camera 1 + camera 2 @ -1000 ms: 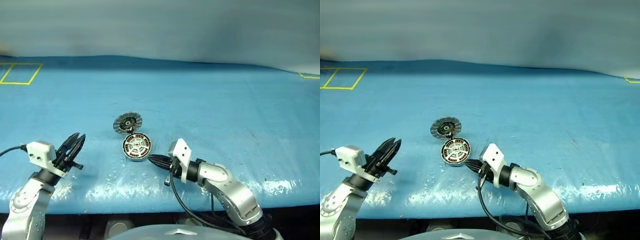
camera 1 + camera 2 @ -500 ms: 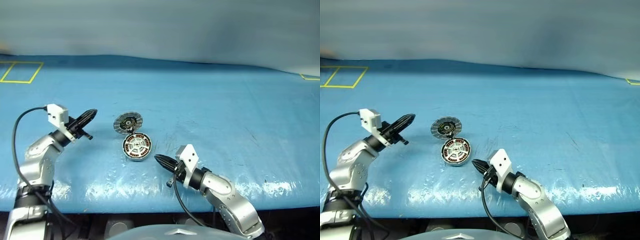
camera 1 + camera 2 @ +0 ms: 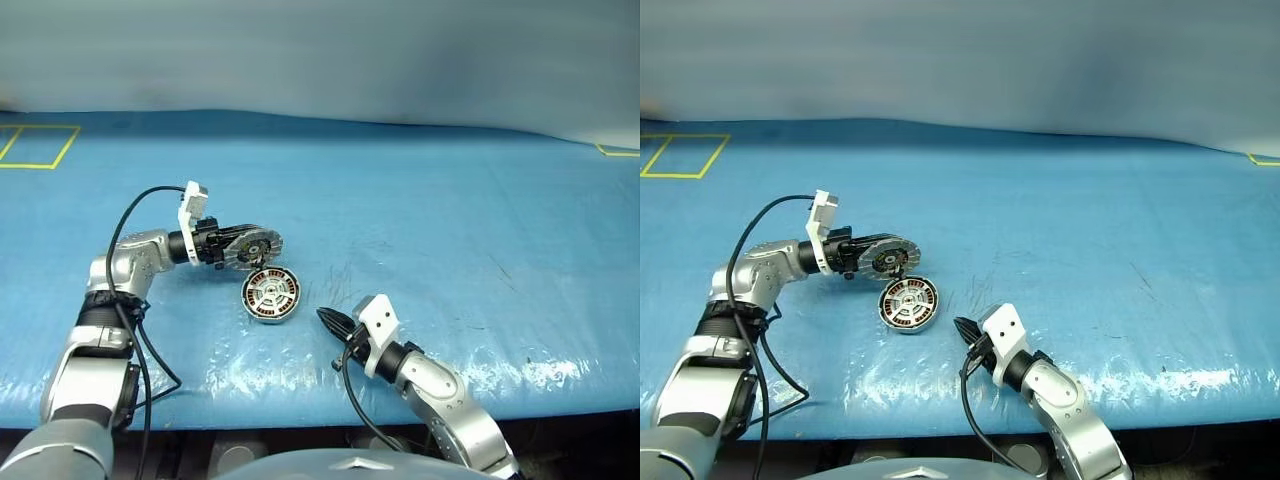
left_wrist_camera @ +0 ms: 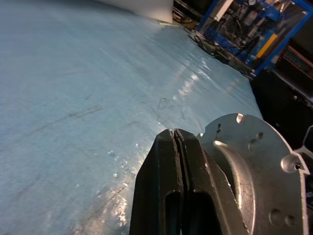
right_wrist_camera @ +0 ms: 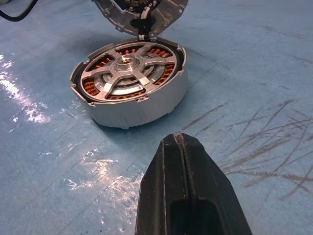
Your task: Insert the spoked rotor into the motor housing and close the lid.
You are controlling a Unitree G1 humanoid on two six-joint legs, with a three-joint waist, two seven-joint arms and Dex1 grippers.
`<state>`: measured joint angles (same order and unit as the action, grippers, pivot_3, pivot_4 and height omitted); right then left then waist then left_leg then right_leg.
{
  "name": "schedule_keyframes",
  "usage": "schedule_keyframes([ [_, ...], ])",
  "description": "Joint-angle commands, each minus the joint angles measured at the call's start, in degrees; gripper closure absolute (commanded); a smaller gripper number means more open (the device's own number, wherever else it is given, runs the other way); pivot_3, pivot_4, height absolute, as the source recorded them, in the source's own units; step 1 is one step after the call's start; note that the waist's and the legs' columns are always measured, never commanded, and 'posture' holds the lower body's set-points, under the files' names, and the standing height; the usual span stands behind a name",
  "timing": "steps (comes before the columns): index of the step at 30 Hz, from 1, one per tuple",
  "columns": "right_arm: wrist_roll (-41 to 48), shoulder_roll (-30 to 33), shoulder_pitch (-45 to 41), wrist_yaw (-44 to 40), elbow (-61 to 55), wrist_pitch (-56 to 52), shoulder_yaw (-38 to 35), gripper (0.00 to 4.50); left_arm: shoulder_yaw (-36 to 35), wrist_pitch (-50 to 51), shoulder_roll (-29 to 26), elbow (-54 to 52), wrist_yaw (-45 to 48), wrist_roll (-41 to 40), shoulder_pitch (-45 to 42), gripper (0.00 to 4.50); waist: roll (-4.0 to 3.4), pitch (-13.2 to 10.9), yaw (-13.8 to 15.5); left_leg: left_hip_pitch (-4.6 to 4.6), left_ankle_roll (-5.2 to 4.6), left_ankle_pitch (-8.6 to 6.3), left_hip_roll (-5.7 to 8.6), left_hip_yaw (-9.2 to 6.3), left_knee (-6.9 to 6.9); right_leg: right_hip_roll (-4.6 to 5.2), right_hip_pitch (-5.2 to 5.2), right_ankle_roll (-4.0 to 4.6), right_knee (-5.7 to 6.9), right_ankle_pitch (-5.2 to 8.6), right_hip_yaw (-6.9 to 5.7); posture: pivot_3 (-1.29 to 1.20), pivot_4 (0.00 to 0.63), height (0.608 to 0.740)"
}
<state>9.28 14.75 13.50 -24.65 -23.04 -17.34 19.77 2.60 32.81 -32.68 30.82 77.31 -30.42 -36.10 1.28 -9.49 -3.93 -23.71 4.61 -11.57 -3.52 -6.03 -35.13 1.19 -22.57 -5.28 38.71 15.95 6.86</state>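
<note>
Now you have the spoked rotor [image 5: 128, 73] seated in the motor housing [image 5: 142, 105], near the table's [image 3: 450, 220] front edge. Lid [image 3: 255, 243] raised; left gripper [image 3: 228, 247] clenched against it, right gripper [image 3: 326, 318] clenched, empty.

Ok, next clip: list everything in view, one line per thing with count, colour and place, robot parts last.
housing: one, grey, copper windings showing, on the table near its front edge.
rotor: one, silver spokes, seated in the housing.
lid: one, grey, hinged at the housing's far edge, raised open.
table: one, blue cover with scuff marks.
tape squares: yellow outlines at the table's far corners.
left hand: black fingers shut, against the lid's back.
right hand: black fingers shut, just right of the housing, apart from it.
</note>
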Motion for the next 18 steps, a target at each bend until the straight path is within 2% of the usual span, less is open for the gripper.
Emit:
schedule_keyframes([
  [1,-0.3,-0.6,0.5,0.9,-0.8,1.2,-0.6,4.5,1.4,2.6,-0.1,-3.2,3.3,0.1,-0.6,4.46,-0.01,0.0,0.0,0.0,0.0,0.0,0.0,0.0,0.0,0.0,0.0,0.0,0.0,0.0,0.0,0.0,0.15,0.74],
  [13,-0.9,-1.7,-1.5,2.0,0.9,1.0,-1.3,4.5,8.3,1.9,1.5,-9.1,1.4,6.3,5.1,4.46,-0.01,0.0,0.2,0.02,0.0,0.0,-0.01,0.0,-0.04,0.0,0.01,0.01,0.04,0.0,0.01,0.0,0.15,0.74],
  [18,-0.6,-1.7,-1.8,2.1,0.2,0.8,-1.6,4.5,5.5,0.6,2.6,-11.5,-1.5,5.5,8.2,4.46,-0.05,0.0,0.4,0.06,0.0,0.0,0.0,-0.01,-0.06,0.01,0.06,0.01,0.04,0.01,0.01,0.0,0.15,0.74],
])
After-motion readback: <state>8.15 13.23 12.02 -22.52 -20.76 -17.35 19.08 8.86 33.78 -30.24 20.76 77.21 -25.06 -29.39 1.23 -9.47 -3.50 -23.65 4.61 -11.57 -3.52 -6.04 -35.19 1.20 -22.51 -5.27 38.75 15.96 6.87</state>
